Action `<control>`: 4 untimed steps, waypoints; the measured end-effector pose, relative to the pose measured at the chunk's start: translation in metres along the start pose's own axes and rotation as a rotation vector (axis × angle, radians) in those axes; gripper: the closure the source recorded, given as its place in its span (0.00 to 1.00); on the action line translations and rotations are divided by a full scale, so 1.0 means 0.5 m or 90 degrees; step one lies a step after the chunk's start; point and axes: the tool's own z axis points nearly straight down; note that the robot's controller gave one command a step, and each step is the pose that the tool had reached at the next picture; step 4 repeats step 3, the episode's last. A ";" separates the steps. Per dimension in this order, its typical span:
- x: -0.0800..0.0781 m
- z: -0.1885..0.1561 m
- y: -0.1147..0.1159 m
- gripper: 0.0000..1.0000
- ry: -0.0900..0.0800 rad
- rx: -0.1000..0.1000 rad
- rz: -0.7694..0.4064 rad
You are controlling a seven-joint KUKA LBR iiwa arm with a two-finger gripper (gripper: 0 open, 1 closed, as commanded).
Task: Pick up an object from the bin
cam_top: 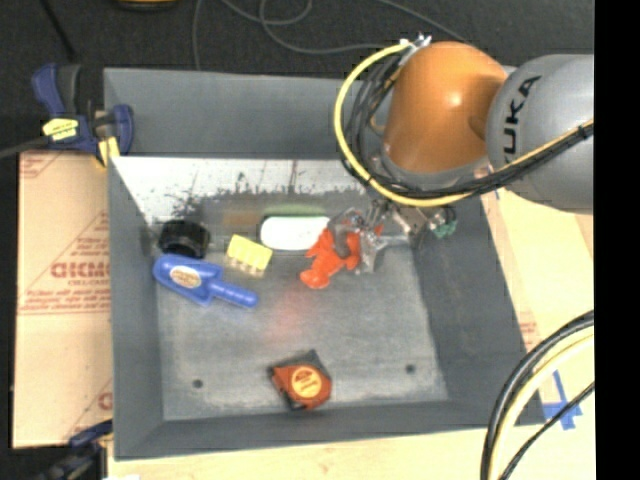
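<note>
Toward the back of the bin (250,108), the orange-red plastic piece (322,260) lies diagonally, its long axis rising rightward, upper end against the jaws; I cannot tell how far they are open.

Grey arm (550,108) reaches in from the right, its last link bent over and pointing steeply down. The wrist carries a rounded orange cover (445,103), and yellow and black cables (347,108) loop wide round the cover's left side. Under the cover, the metal claw (362,240) hangs low, angled down and to the left.
</note>
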 end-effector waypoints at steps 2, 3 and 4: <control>-0.034 0.000 0.083 1.00 0.004 -0.004 -0.037; -0.060 -0.063 0.177 1.00 -0.003 0.002 -0.040; -0.060 -0.063 0.177 1.00 -0.003 0.002 -0.040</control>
